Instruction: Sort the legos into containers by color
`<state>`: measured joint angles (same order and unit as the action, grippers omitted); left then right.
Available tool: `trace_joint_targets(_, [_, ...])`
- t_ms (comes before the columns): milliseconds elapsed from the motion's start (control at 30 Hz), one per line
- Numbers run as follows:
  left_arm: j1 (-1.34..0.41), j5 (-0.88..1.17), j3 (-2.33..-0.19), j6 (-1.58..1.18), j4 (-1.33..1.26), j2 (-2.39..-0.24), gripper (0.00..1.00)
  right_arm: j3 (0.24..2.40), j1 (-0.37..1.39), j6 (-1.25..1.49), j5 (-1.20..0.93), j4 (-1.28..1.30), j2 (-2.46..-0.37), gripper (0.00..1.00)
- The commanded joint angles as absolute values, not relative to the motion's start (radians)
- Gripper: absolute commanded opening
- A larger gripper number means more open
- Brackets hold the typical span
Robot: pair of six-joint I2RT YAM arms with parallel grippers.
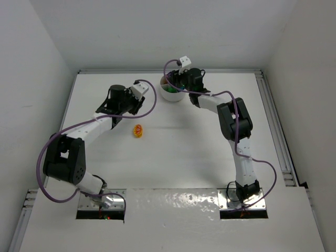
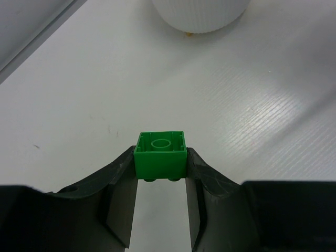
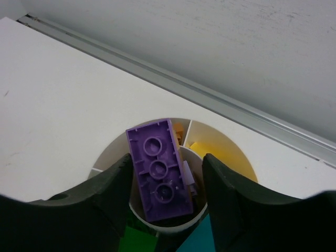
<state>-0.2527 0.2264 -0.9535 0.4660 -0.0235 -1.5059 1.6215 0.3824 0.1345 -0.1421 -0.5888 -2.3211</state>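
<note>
Left wrist: my left gripper [image 2: 160,167] is pinching a green brick [image 2: 160,155] by its sides, jaws narrow. The hollow underside is facing up, studs down. It's not touching the table [image 2: 79,105]. The dish [image 2: 199,13] is sitting ahead at the top edge, apart from the brick.

Right wrist: my right gripper [image 3: 165,173] is hovering over the dish, jaws standing wider than the purple brick [image 3: 159,170] between them. I'm gripping nothing. That brick is lying hollow underside up, tilted across the dish centre, against one finger with a gap to the other. A yellow brick [image 3: 202,149] is sitting in the wedge beyond it. Green and teal are showing in the nearest wedges.

Top: the dish is sitting near the table's far edge with my right gripper above it. My left gripper is hanging to its left. One yellow-orange piece [image 1: 138,130] is lying alone mid-table, nearer my bases.
</note>
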Motion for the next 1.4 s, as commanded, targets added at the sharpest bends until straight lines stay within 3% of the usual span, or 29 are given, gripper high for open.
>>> trace_joint_targets(0, [-0.241,0.224,-0.969,0.469,-0.060,-1.503,0.00,1.654,0.390,0.133,-0.167,-0.600,-2.269,0.59])
trace_joint_targets(400, [-0.241,0.224,-0.969,0.479,-0.063,-1.497,0.00,1.651,0.390,0.135,-0.190,-0.595,-2.249,0.59])
trace_joint_targets(633, [-0.241,0.225,-0.966,0.480,-0.064,-1.494,0.00,1.638,0.388,0.138,-0.215,-0.595,-2.218,0.69])
trace_joint_targets(1100, [-0.241,0.290,-0.973,0.508,-0.072,-1.457,0.00,1.586,0.387,0.190,-0.150,-0.598,-2.100,0.75])
trace_joint_targets(1233, [-0.233,0.463,-0.921,0.574,-0.130,-1.390,0.00,1.627,0.380,0.241,-0.279,-0.287,-1.977,0.71])
trace_joint_targets(1367, [-0.224,0.601,-0.766,0.653,-0.386,-1.284,0.00,1.736,0.405,0.368,-0.607,0.050,-1.960,0.67])
